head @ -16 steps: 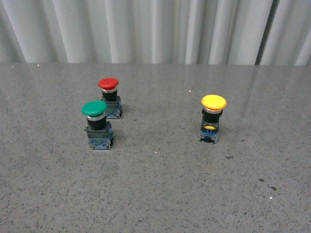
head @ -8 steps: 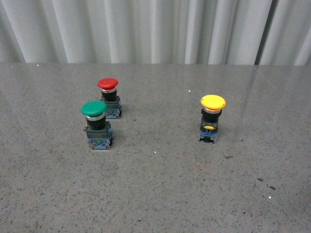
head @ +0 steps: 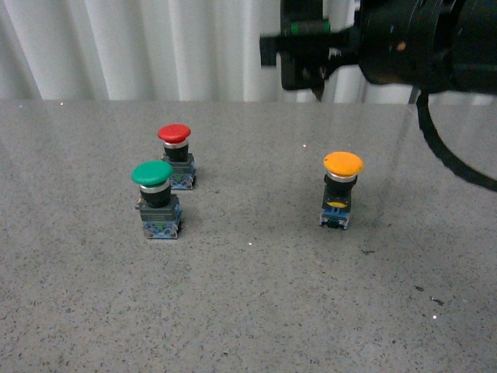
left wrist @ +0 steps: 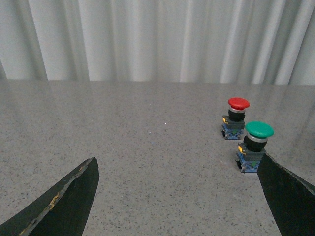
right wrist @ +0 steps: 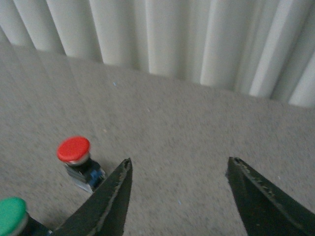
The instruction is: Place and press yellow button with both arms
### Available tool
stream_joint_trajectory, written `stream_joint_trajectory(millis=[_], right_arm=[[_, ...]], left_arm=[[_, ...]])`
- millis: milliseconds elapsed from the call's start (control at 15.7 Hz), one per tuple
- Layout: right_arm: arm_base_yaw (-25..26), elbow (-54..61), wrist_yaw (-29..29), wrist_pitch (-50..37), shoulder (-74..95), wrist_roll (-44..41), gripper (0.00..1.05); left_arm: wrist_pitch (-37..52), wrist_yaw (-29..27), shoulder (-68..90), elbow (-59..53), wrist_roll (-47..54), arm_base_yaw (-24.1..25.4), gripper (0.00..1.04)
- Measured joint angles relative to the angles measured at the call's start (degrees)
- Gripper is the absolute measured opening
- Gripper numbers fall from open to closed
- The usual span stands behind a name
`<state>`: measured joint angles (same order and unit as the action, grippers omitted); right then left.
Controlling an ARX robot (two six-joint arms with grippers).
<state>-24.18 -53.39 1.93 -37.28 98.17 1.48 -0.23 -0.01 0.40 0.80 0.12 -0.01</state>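
I am hovering my left gripper [left wrist: 177, 157] and right gripper [right wrist: 180, 162], both spread empty, over the grey speckled worktop [head: 248, 311], probably to grasp the upright yellow mushroom-capped push-button [head: 342, 190].

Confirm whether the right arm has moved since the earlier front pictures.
Yes: the right arm has entered at top right, above the yellow button, against the curtain.

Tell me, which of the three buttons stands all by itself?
The yellow button; the red button and green button stand close together, further left.
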Motion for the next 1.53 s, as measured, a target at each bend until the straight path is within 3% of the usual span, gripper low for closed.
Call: stream_joint_trajectory(millis=[381, 699, 1525], right_arm=[[7.39, 3.91, -0.09, 3.78, -1.31, -2.25, 0.02], [7.37, 7.26, 2.47, 6.4, -4.81, -3.04, 0.02], [5.11, 6.67, 2.78, 8.15, 1.18, -4.13, 0.02]], left_arm=[[-0.02, 0.0, 0.0, 0.0, -0.02, 0.0, 0.98], [-0.02, 0.0, -0.02, 0.0, -0.02, 0.0, 0.98], [0.0, 0.0, 0.0, 0.0, 0.0, 0.0, 0.98]])
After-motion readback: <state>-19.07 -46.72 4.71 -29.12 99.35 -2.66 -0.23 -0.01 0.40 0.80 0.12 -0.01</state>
